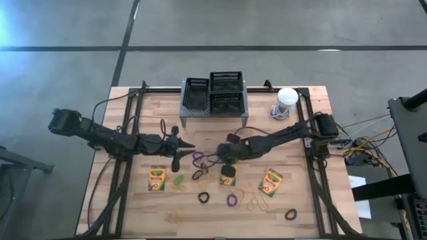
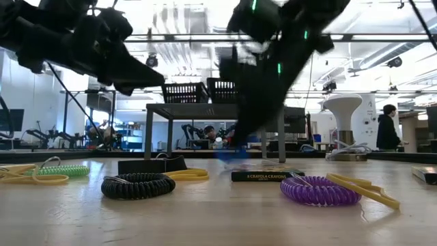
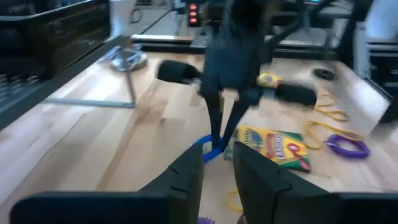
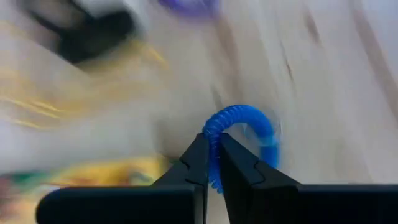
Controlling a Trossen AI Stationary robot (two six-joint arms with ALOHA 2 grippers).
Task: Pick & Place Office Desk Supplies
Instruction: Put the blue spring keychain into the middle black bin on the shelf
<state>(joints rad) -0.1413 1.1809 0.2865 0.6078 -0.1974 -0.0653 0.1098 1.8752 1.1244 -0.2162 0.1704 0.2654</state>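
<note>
Two fingers of the right gripper (image 4: 211, 163) are pressed together on a blue loop band (image 4: 244, 129), pinching its coil just above the wooden table (image 1: 307, 193) near the middle, right beside a crayon box (image 3: 273, 146). The left gripper (image 1: 187, 145) hovers just left of it with its fingers (image 3: 186, 177) slightly spread and holding nothing. Other crayon boxes lie at the left (image 1: 157, 179) and right (image 1: 270, 182), with a purple loop band (image 2: 319, 190) and a black loop band (image 2: 138, 185) nearer the front edge.
</note>
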